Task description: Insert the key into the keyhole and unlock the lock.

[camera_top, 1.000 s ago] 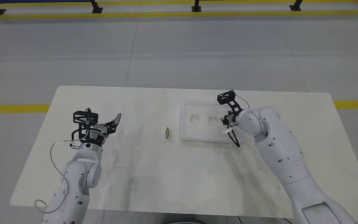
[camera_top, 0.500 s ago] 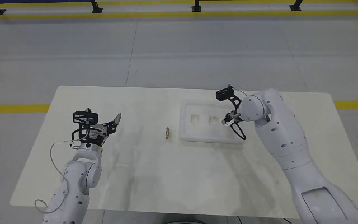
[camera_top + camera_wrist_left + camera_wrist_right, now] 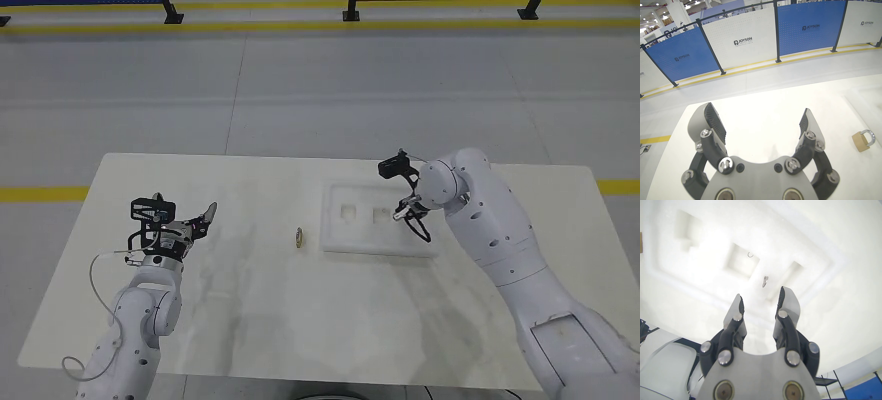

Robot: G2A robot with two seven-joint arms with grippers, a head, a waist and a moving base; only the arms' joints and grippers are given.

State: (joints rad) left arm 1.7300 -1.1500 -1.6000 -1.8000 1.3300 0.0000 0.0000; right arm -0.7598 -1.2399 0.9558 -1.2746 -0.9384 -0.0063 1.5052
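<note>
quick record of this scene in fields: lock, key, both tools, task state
lock: brass padlock lying on the table, just beside the foam tray
key: small key lying on the foam tray between two recesses, held by neither tool
left tool: open, empty, above the table, apart from the padlock
right tool: open, empty, above the foam tray, fingertips close to the key
task state: key not yet picked up, padlock untouched

White table bears padlock; foam tray nearby.
</note>
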